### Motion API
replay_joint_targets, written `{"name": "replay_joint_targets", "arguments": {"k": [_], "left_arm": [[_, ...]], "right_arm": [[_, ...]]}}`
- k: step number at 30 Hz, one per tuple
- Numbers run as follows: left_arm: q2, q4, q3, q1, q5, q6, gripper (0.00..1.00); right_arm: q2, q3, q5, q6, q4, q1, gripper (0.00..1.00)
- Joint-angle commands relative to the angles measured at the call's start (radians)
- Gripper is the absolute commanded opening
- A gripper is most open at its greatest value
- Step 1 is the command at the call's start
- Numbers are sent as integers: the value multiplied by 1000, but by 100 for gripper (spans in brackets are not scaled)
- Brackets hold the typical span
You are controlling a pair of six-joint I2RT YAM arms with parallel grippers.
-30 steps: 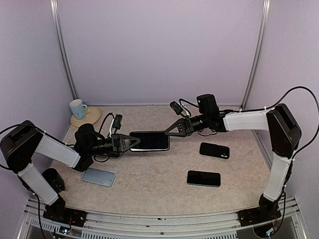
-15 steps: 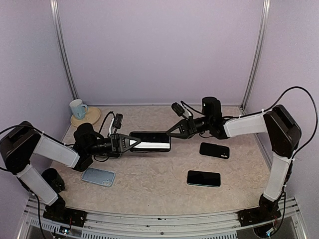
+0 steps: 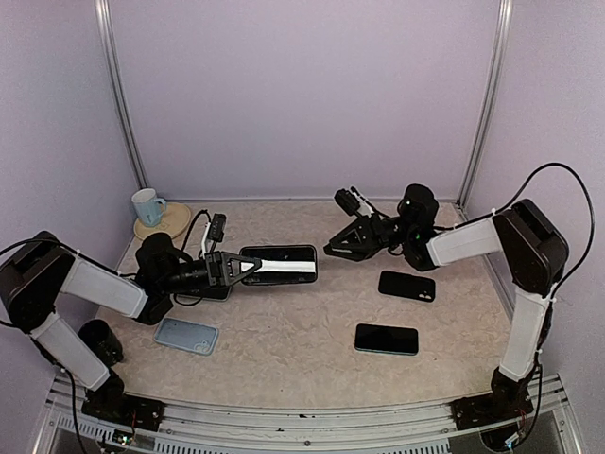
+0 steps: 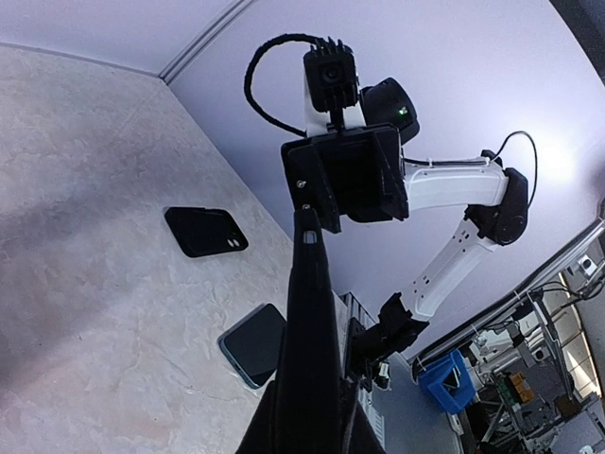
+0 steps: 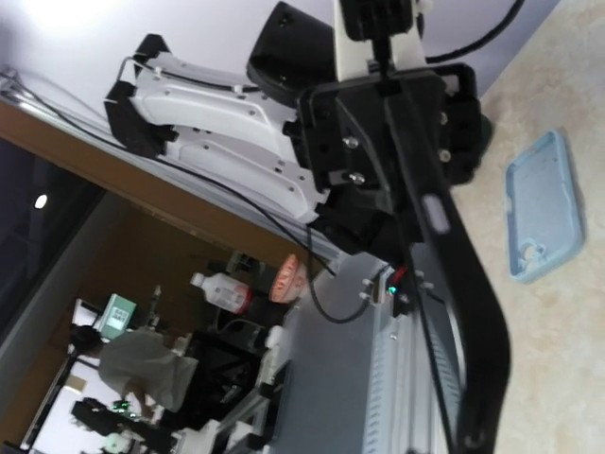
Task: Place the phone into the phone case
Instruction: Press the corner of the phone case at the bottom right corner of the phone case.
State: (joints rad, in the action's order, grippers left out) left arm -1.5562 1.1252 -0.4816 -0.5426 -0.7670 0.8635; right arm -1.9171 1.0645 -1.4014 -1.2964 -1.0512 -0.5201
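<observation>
A: Starting at the left, where's the case?

B: The pale blue phone case [image 3: 186, 335] lies flat on the desk [image 3: 284, 364], near the front left, with nothing touching it.

A: And the phone?

B: The left pincer [image 3: 253, 266] is pinching the phone [image 3: 284, 266] by its left end and holding it off the desk, out toward the middle. The right pincer [image 3: 331, 250] sits just beside the phone's far end, not touching it. I cannot tell whether its fingers are spread or pressed together.

A: What worries you?

B: The one-ended hold. I judge the phone could pivot or slip as it swings over to the case. Pressing it in while the case lies loose could also shove the case away. Further right lie a black slab [image 3: 407, 285] and a teal-edged slab [image 3: 387, 339]; going for either would likely mean the wrong object.
</observation>
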Motion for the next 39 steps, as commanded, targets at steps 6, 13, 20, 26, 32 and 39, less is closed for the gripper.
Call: {"name": "replay_joint_targets", "arguments": {"k": [6, 13, 20, 26, 32, 39], "left_arm": [[17, 33, -10, 6, 15, -16, 0], [16, 38, -10, 6, 1, -20, 0], [16, 33, -14, 3, 7, -19, 0], [3, 26, -23, -10, 16, -19, 0], [-17, -4, -33, -26, 34, -37, 0], [-7, -119, -43, -25, 94, -86, 0]], "right_arm": [[104, 220, 323, 909, 1109, -8, 58], [104, 220, 395, 950, 1149, -12, 64], [80, 242, 392, 964, 1167, -47, 62], [59, 280, 413, 980, 1200, -83, 55], [46, 305, 433, 977, 1207, -97, 32], [69, 348, 569, 1069, 1339, -100, 0]]}}
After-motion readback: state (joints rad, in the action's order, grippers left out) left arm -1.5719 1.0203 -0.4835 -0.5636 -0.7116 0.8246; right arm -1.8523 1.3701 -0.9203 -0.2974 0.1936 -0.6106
